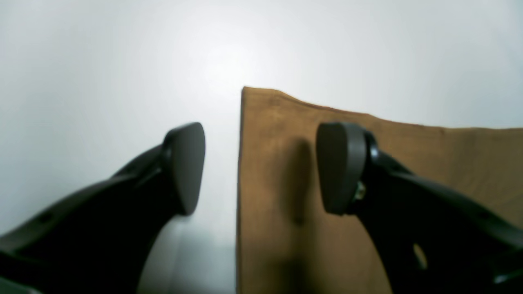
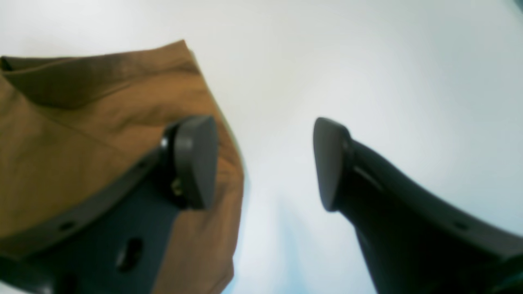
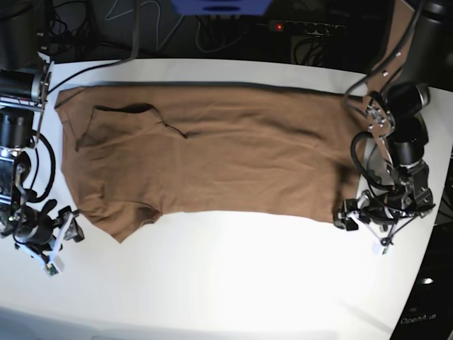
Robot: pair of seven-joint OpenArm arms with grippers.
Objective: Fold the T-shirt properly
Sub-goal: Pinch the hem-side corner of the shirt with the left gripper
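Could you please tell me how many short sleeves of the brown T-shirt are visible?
1: the plain brown cotton T-shirt shows one short sleeve at its near left corner; the other may be folded underneath.

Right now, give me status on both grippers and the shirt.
Left gripper open, straddling hem edge. Right gripper open at sleeve edge. T-shirt on table, not gripped. Nothing in the way.
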